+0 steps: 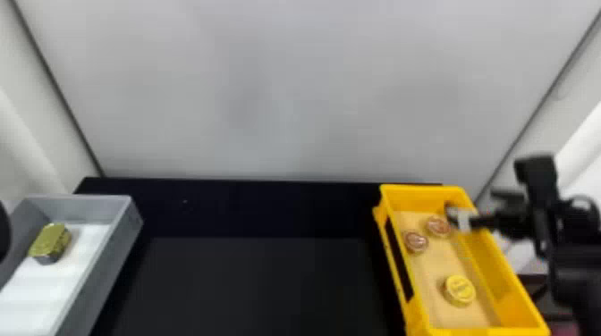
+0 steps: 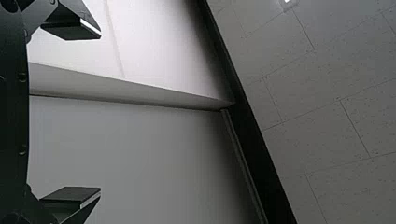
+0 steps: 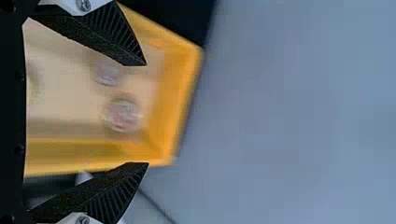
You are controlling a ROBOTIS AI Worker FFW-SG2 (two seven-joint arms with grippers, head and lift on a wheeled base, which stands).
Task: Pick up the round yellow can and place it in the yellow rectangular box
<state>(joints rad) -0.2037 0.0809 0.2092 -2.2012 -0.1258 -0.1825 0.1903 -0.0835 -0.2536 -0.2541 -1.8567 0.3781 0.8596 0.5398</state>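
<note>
The round yellow can [image 1: 459, 290] lies in the near half of the yellow plastic box [image 1: 496, 268], as required — black right gripper [image 3: 147, 114] at the box's far right corner, fingers spread, probably for clearance; black left gripper [image 2: 100, 113] well apart, also spread

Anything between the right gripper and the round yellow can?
Nothing visible: the round yellow can already lies in the yellow box, and the two reddish tins sit left of the line from the right gripper.

2 boxes [image 1: 496, 263], 1 yellow can [image 1: 459, 290], 2 reddish cans [image 1: 416, 241], 1 tin [image 1: 50, 242]
</note>
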